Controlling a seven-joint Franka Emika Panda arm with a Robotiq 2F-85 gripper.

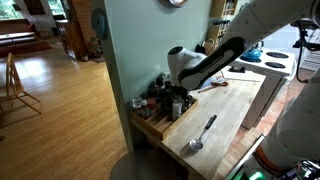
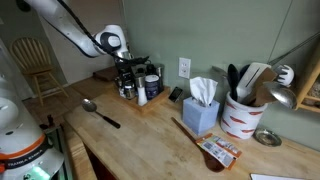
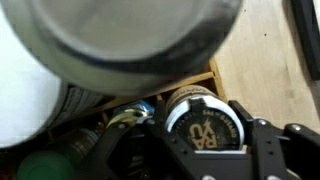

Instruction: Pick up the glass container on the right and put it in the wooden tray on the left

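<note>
Currently logged, item by item. Arm [image 1: 215, 60]: enters high in both exterior views, slopes down across the tabletop [image 1: 235, 105], and bends at the white wrist so that my end effector [image 1: 177, 103] points downward into the cluster of jars against the wall. End effector, wrist view [image 3: 203, 138]: black finger linkages stand either side of a round-topped jar, and my fingers [image 3: 160, 142] are closed against its sides, gripping it as far as this view shows. Glass container [image 3: 203, 120]: small and squat with a brownish rim and a black printed top, held between my fingers over the wooden tray [image 1: 148, 124]; I cannot tell whether its base touches the tray floor. Wooden tray, also seen in an exterior view [image 2: 155, 103]: long, shallow, light brown, lying along the wall and crowded with dark-topped bottles [image 2: 150, 88] just beside my end effector [image 2: 128, 80]. Large blurred lid [image 3: 130, 35]: fills the top of the wrist view, very near the camera. Metal spoon [image 1: 203, 131]: lies flat on the tabletop, well apart from the tray. Tissue box [image 2: 200, 110] and utensil crock [image 2: 240, 118]: stand farther along the tabletop, away from my arm.
</note>
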